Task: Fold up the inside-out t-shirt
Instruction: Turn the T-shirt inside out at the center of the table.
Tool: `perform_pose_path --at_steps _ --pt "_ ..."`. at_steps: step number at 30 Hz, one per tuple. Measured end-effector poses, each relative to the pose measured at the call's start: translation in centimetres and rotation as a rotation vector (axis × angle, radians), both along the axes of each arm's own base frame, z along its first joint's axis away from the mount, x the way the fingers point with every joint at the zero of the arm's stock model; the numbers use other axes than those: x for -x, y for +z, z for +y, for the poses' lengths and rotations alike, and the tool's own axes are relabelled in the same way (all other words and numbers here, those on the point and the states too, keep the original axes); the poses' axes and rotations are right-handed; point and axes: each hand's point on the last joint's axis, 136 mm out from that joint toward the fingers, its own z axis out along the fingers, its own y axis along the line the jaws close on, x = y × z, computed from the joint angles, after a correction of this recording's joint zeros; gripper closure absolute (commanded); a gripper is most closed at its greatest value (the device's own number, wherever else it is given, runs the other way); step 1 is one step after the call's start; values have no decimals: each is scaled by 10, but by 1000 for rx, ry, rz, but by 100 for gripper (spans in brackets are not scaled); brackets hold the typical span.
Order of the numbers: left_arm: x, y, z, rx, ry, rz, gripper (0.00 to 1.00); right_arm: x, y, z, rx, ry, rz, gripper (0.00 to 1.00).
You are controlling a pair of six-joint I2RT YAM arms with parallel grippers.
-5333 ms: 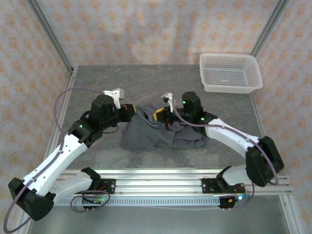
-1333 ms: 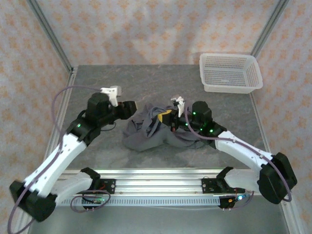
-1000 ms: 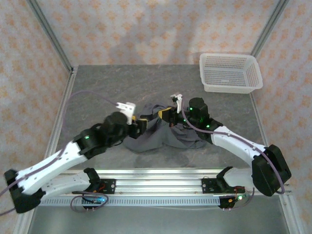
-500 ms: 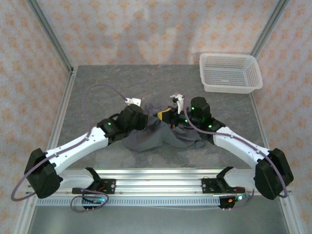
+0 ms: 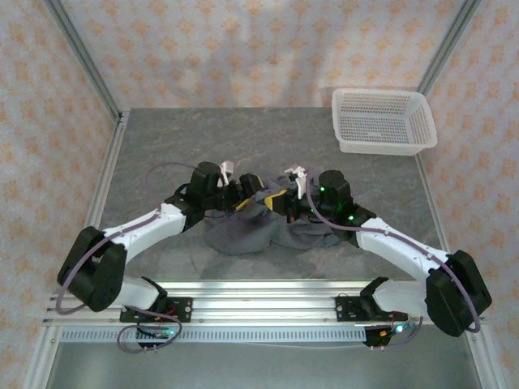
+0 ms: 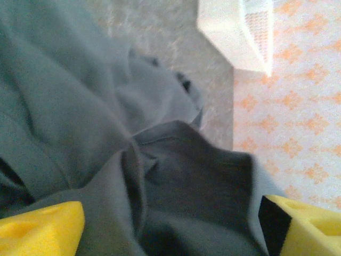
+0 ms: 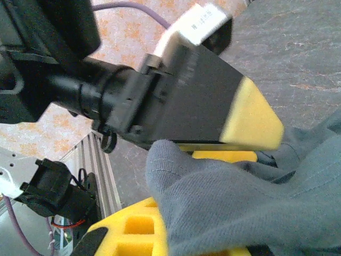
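The inside-out t-shirt point(image 5: 255, 227) lies crumpled in a dark slate-grey heap at the middle of the table. My right gripper point(image 5: 280, 203) is at the heap's top, shut on a raised fold of the cloth point(image 7: 224, 197) that drapes over its yellow fingers point(image 7: 128, 226). My left gripper point(image 5: 249, 191) is right beside it on the left, its black and yellow finger point(image 7: 250, 120) almost touching that fold. In the left wrist view its jaws point(image 6: 170, 229) stand wide open, with rumpled shirt cloth point(image 6: 186, 181) bulging between the two yellow pads point(image 6: 40, 229).
A white mesh basket point(image 5: 381, 121) stands at the back right corner, its corner seen as a blur point(image 6: 234, 32). The aluminium rail point(image 5: 259, 304) with the arm bases runs along the near edge. Grey table point(image 5: 162, 146) lies bare to the left and behind.
My left arm has swung in from the left to the top of the shirt, next to the right gripper, and its jaws have widened. The right gripper has kept its hold, hardly moving.
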Motion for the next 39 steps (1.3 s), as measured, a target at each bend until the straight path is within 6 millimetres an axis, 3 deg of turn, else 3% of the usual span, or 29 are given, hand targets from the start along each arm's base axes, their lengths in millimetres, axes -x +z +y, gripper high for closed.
perform_pose_path --at_steps 3,7,11,14,16,19,24,27,31,35,39 --pt "9 -24 -1 34 21 100 100 5 -8 -3 14 -17 -6 94" --pt "16 -34 3 38 36 142 100 32 -36 6 75 24 -6 78" --pt "14 -8 11 16 51 34 100 79 -99 5 177 95 108 63" --pt "15 12 19 -21 49 -76 100 87 -133 -14 266 46 183 50" --pt "17 14 21 -69 37 -117 100 83 -129 -25 288 -13 150 38" --pt "27 5 16 -163 -22 -148 100 66 -93 -37 246 -121 5 27" --pt "43 2 2 -235 -124 -202 100 28 -36 -48 192 -294 -158 25" --pt "43 5 0 -244 -140 -224 100 -2 -26 -49 244 -379 -181 25" --pt "40 15 2 -260 -136 -254 100 -32 -40 -34 327 -354 -135 27" --pt "40 32 5 -267 -126 -299 100 -17 -74 -11 356 -182 -46 27" --pt "40 33 7 -276 -124 -301 100 -10 -91 -5 370 -126 4 27"
